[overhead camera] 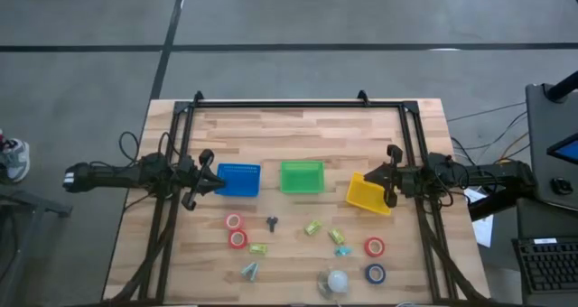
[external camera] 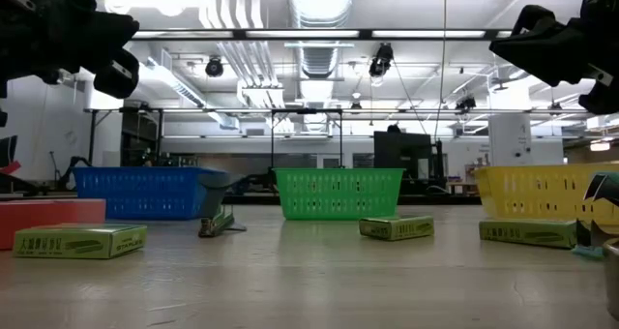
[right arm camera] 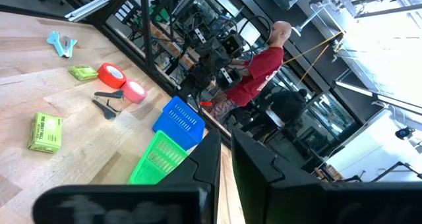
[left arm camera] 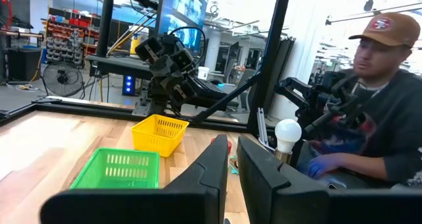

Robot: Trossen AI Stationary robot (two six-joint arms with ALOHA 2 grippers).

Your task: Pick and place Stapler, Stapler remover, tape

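Two red tape rolls [overhead camera: 236,230] lie left of centre on the table. A third red roll [overhead camera: 374,246] and a dark blue roll [overhead camera: 375,273] lie near the right front. A small dark stapler remover [overhead camera: 272,222] stands upright between them and also shows in the right wrist view [right arm camera: 107,103]. Two teal tools [overhead camera: 250,270] [overhead camera: 343,250] lie nearer the front. My left gripper [overhead camera: 215,181] [left arm camera: 232,171] hovers at the blue basket's left edge, slightly open and empty. My right gripper [overhead camera: 381,176] [right arm camera: 225,159] hovers over the yellow basket, shut and empty.
Blue basket [overhead camera: 240,180], green basket [overhead camera: 302,177] and tilted yellow basket [overhead camera: 368,193] stand in a row mid-table. Green boxes [overhead camera: 312,227] [overhead camera: 336,237] [overhead camera: 258,249] and a white light bulb lie among the items. A black frame [overhead camera: 298,104] borders the table. People sit beyond it.
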